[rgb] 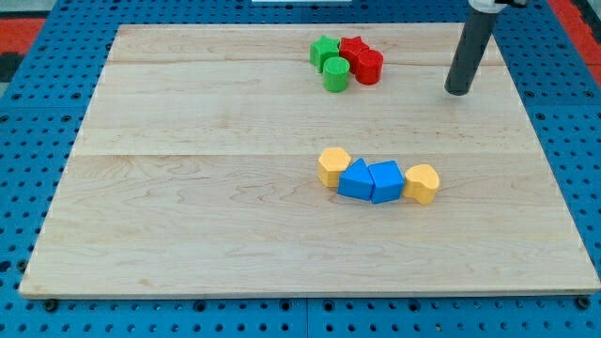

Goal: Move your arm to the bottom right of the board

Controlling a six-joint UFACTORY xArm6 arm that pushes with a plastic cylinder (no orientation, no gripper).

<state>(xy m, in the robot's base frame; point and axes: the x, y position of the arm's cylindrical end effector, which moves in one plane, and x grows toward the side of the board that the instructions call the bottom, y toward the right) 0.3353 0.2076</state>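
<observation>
My tip (458, 92) rests on the wooden board (188, 216) near the view's top right, well to the right of a cluster of blocks. That cluster holds a green star (324, 49), a green cylinder (335, 74), a red star (353, 47) and a red cylinder (369, 67), all touching. Lower, near the middle right, a row lies side by side: a yellow hexagon-like block (332, 166), a blue triangle (354, 179), a blue block (385, 181) and a yellow heart-like block (422, 183). The tip touches no block.
The board sits on a blue perforated table (38, 113). A red area (28, 33) shows at the view's top left and top right corners.
</observation>
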